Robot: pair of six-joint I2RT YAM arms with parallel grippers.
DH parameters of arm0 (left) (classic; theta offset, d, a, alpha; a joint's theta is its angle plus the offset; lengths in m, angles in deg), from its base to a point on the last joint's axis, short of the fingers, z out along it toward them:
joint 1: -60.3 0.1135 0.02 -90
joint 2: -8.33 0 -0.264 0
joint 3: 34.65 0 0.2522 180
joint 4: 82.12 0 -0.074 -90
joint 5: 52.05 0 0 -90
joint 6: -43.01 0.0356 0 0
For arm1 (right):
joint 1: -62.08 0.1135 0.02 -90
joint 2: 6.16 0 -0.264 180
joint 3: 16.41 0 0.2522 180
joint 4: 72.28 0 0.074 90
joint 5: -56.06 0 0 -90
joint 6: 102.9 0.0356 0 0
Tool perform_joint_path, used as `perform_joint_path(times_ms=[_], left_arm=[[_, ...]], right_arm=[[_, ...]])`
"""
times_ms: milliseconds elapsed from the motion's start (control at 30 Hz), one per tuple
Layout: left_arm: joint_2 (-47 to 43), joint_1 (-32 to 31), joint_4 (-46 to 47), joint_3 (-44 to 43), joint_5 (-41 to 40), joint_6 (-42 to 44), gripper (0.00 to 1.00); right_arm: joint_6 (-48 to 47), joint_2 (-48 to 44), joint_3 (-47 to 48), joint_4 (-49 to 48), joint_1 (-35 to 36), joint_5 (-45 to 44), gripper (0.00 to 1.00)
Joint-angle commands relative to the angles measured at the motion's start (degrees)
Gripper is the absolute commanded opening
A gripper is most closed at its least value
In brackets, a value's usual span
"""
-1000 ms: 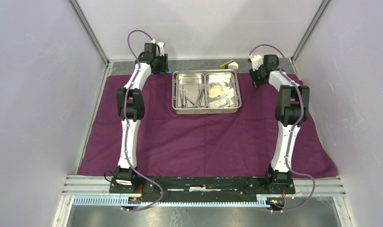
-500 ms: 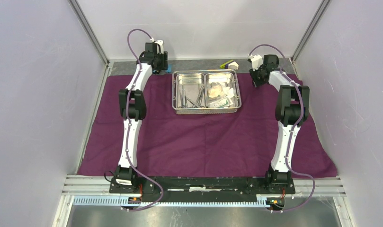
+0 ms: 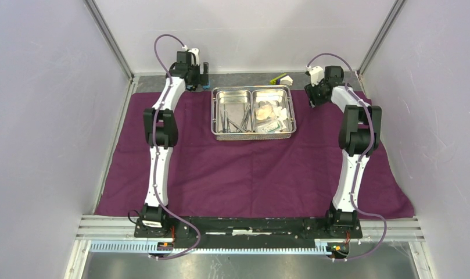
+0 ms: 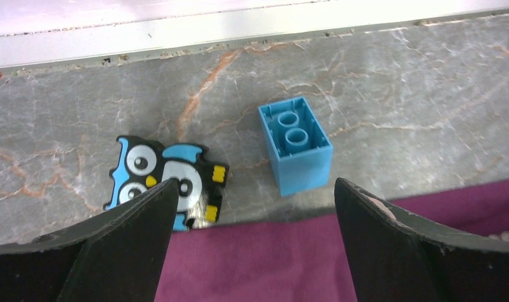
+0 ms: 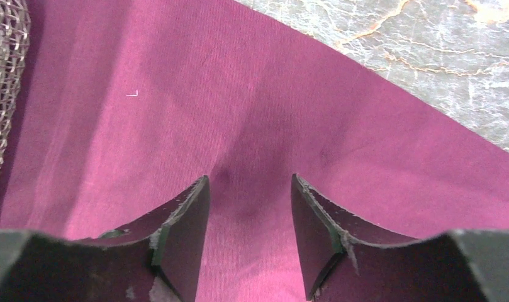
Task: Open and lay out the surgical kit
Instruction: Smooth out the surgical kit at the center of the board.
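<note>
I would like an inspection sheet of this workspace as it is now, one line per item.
Surface: grey marbled table, mostly covered by the purple cloth.
Job's things: steel tray at the cloth's far middle; metal instruments in its left compartment, packets and gauze in its right.
Clutter: blue block and owl figure on bare table beyond the cloth's far edge; yellow-green and white piece behind the tray.
Grippers: left gripper open, empty, near the blue block; right gripper open over the cloth, right of the tray.
Cables: purple cables along both arms, clear of the tray.
Surroundings: pale walls on three sides.
</note>
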Motion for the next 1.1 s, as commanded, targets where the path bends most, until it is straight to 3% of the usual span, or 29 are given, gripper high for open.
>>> perform_joint_path(times_ms=[0,200,433,567,733,1067], left_arm=[[-13.21,0.46,2.42,4.19,3.08,1.05,1.0],[-25.75,1.68,2.38,19.58,2.92,5.13,1.0],[-34.66,7.74,-1.15,38.28,2.09,12.05,1.0],[-32.96,12.94,-5.37,39.5,8.24,11.0,0.95],[-30.45,13.39,-6.61,41.05,14.2,9.03,0.88],[-27.55,9.54,-4.7,41.08,12.17,6.01,0.82]], right_arm=[[0.39,-6.47,0.22,0.0,-0.34,-0.93,0.6],[-1.29,-12.1,-4.32,-0.75,-0.82,-1.47,0.72],[-5.71,-20.54,-16.5,-2.99,-3.33,-2.27,0.76],[-5.97,-20.64,-18.49,-2.87,-5.05,-0.51,0.75],[-2.48,-18.53,-18.06,-2.89,-5.08,4.79,0.74],[3.16,-12.16,-14.65,-3.02,-1.91,9.63,0.73]])
